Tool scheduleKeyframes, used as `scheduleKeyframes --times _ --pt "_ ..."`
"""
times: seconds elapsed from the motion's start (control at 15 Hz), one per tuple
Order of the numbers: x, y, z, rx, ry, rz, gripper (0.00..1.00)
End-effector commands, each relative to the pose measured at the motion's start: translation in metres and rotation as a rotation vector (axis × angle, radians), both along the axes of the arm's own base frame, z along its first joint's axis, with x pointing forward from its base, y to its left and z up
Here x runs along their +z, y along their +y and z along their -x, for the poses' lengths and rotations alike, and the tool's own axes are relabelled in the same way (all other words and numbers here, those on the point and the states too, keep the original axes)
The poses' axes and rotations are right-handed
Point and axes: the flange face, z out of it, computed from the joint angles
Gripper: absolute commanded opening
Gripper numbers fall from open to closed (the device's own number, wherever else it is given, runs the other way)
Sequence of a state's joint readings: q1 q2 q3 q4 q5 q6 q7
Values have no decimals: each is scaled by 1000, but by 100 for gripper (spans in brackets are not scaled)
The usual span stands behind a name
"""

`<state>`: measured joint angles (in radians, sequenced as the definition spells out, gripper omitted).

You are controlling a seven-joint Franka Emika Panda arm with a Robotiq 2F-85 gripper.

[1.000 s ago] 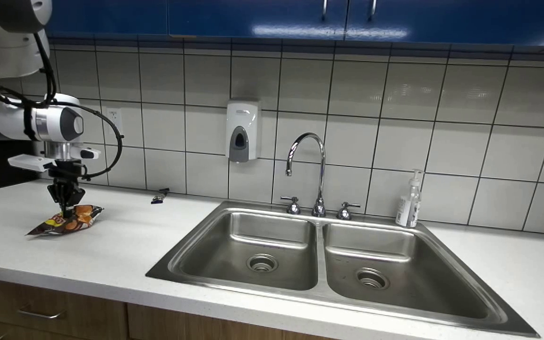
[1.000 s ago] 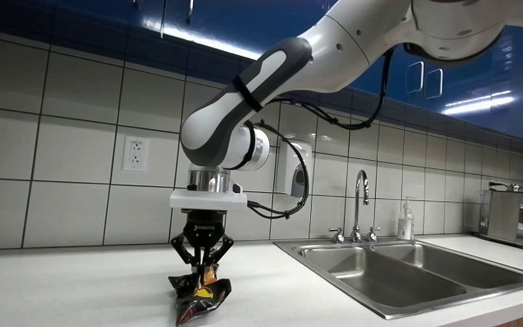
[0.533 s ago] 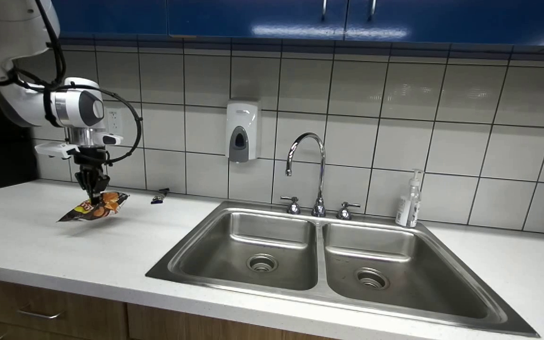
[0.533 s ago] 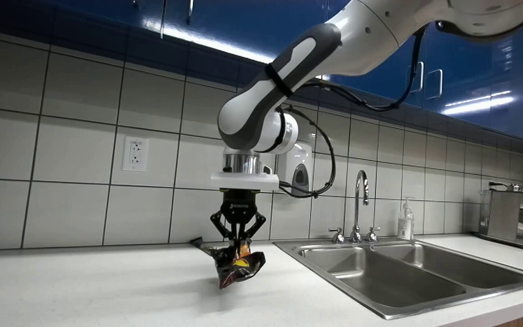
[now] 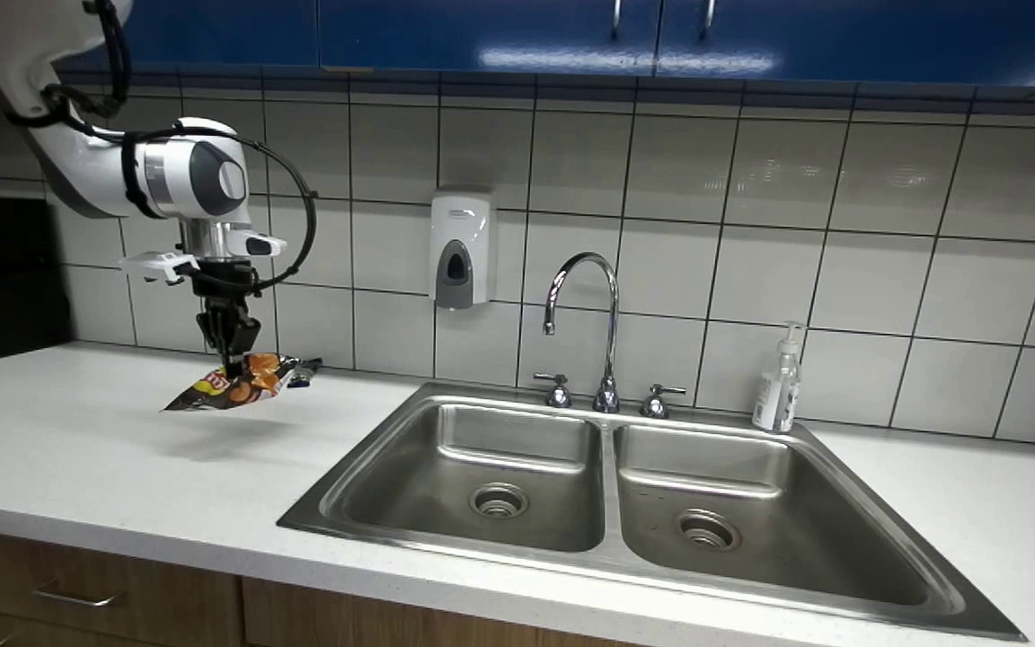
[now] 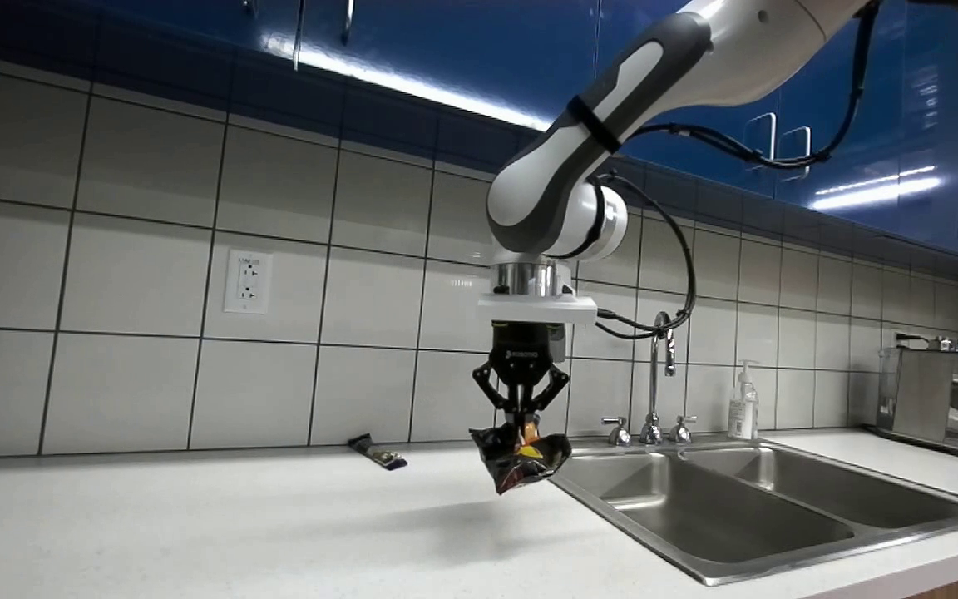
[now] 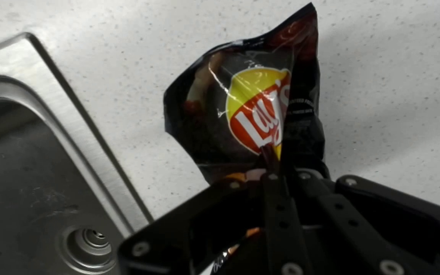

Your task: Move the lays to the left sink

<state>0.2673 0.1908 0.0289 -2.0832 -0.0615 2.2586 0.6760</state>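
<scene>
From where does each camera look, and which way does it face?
In an exterior view: before the counter, facing the double sink; arm upper left.
In an exterior view: low near the counter, obliquely along the tiled wall; arm upper right.
Wrist view: on the arm, looking down at the Lay's bag; gripper at bottom.
Both exterior views share the faucet.

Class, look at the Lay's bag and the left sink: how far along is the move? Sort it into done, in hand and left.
Done: the gripper is shut on the bag, which is off the counter, its shadow apart below it.
In hand: the carry; the wrist view shows the bag over counter, beside the left sink.
Left: bringing it over that sink, lowering and releasing it.
</scene>
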Motion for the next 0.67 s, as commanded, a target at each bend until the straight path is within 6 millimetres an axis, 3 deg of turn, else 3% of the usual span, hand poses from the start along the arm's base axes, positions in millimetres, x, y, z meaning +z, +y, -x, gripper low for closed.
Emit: scheduleKeyframes --times 0.0,0.4,0.6 --pt "12 -61 24 5 -29 -1 0" --pt "15 -183 47 50 -55 -25 0" --pt "17 -234 59 74 -60 -41 0"
